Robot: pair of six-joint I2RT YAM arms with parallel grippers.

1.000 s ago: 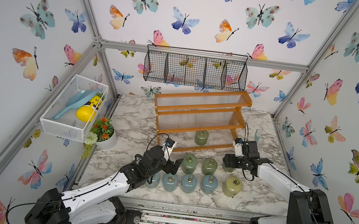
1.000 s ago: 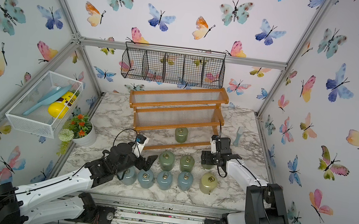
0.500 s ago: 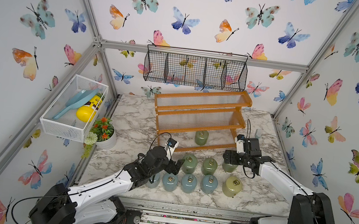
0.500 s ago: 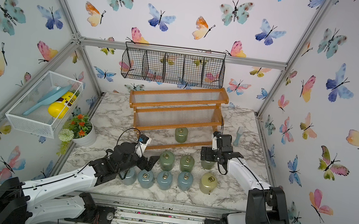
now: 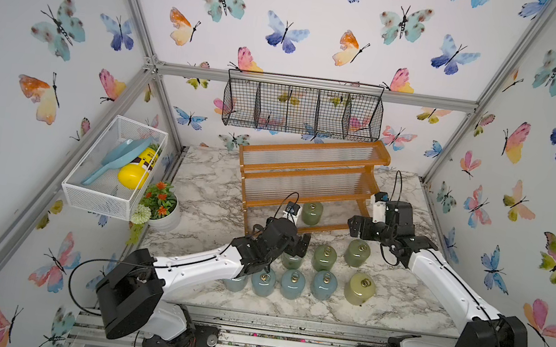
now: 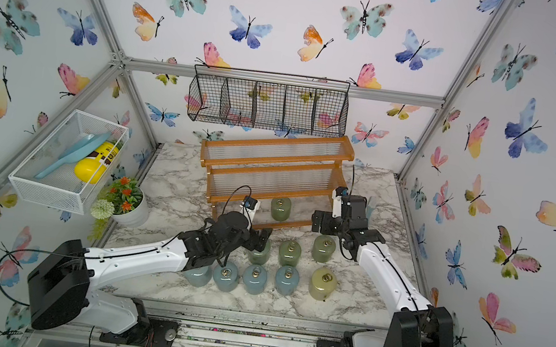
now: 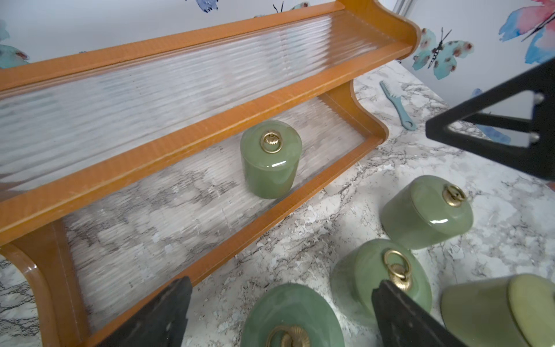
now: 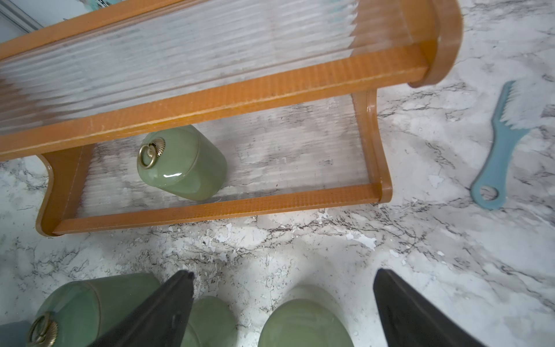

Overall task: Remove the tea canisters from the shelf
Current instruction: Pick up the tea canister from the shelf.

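Orange-brown wood rails, clear ribbed panels: shelf (image 5: 305, 175) has three stepped tiers. One glossy sage-green canister (image 5: 311, 213), cylindrical, with a gold-toned ring pull (image 7: 271, 142) on its lid, stands upright on the bottom tier. On the marble table (image 5: 209, 187) in front: three green canisters (image 5: 324, 257), four blue-grey canisters (image 5: 292, 284), one pale yellow canister (image 5: 359, 288). Left gripper (image 7: 280, 284): jaws wide, empty, above a green lid. Right gripper (image 8: 283, 272): jaws wide, gripping nothing, green lid below between them.
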